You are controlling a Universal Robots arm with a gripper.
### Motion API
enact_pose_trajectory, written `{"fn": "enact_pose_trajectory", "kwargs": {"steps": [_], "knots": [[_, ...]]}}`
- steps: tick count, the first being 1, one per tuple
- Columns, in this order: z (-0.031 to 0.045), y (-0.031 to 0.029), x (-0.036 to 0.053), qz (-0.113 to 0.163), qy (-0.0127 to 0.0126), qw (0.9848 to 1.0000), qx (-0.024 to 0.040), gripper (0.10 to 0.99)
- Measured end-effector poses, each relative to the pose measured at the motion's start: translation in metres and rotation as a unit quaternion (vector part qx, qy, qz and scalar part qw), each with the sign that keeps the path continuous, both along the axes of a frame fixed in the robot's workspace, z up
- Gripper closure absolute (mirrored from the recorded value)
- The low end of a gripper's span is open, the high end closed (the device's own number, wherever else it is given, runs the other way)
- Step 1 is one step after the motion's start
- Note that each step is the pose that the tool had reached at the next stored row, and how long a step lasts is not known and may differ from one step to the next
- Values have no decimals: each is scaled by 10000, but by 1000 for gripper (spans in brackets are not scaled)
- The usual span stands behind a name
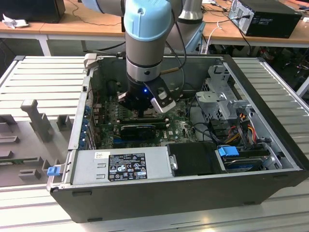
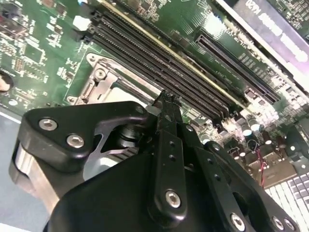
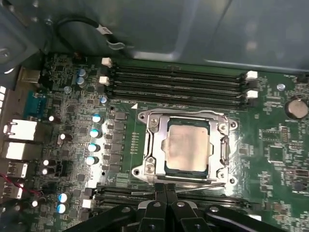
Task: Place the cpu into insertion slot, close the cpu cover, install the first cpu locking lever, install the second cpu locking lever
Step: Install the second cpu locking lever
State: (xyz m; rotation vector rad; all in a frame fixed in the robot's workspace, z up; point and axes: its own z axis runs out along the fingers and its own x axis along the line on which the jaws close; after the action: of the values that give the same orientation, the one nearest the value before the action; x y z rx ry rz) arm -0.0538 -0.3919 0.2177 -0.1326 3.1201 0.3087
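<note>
While the arm reaches down into the open computer case (image 1: 270, 159) on the worktop (image 1: 43, 77), the end effector (image 3: 165, 189) sits low over the motherboard (image 3: 270, 145), just at the edge of the socket nearest the camera in the first wrist view. Its two black fingers (image 3: 159, 193) are pressed together with nothing between them, and their tips (image 2: 166, 99) look close to a thin metal lever (image 3: 203, 186) running along that socket edge; whether they touch it I cannot tell. The cpu (image 3: 187, 146) lies flat in the insertion slot (image 3: 166, 166), its pale metal top showing through the window of the cpu cover (image 3: 154, 145), which lies folded down over it. Long black memory slots (image 3: 178, 82) run along the far side of the socket.
</note>
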Motion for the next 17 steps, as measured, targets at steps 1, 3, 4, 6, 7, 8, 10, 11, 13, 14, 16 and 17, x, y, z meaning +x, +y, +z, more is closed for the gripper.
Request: {"fn": "enact_pose_trajectory", "kwargs": {"steps": [1,3,4,6,7,8,10,11,13,14,16,17], "knots": [[-31,-7,-39,0,1,10000,37,980],[-52,-51,-134,0,0,9998,200,980],[-61,-67,-161,0,1,9997,252,980],[-86,-108,-219,1,0,9993,379,980],[-99,-121,-224,1,0,9991,425,980],[-111,-126,-225,0,0,9990,457,980],[-143,-126,-225,0,0,9988,498,980],[-170,-127,-224,0,2,9985,551,980],[-203,-127,-224,0,3,9979,647,980],[-208,-127,-224,0,3,9978,667,980],[-222,-126,-224,0,2,9975,709,980],[-229,-126,-224,0,3,9974,727,980]]}}
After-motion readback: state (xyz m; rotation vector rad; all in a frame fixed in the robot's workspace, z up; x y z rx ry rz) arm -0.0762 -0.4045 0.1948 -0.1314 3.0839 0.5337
